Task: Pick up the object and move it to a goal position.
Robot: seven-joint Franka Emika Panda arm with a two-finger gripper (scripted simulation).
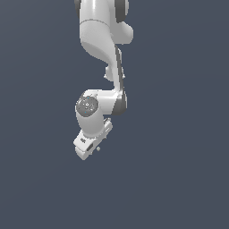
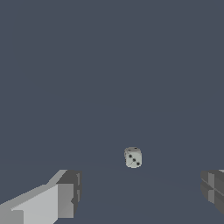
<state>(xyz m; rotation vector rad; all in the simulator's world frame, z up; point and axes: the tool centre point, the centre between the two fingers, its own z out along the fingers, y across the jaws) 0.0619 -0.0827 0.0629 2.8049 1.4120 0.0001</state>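
Grey fingers [image 2: 65,197] spread wide, nothing between them. Hand [image 1: 91,147] tilted down toward the bench [image 1: 179,179], likely lining up a grasp. Pale die-like object [image 2: 133,157] ahead of the open jaws, between the two fingers' lines but short of them, untouched. Barely visible in the exterior view, a speck [image 1: 99,149] beside the hand. Goal unmarked; pickup not yet done.

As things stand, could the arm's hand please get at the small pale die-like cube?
Probably yes: the small pale die-like cube lies ahead between the open hand's fingers, nothing blocking.
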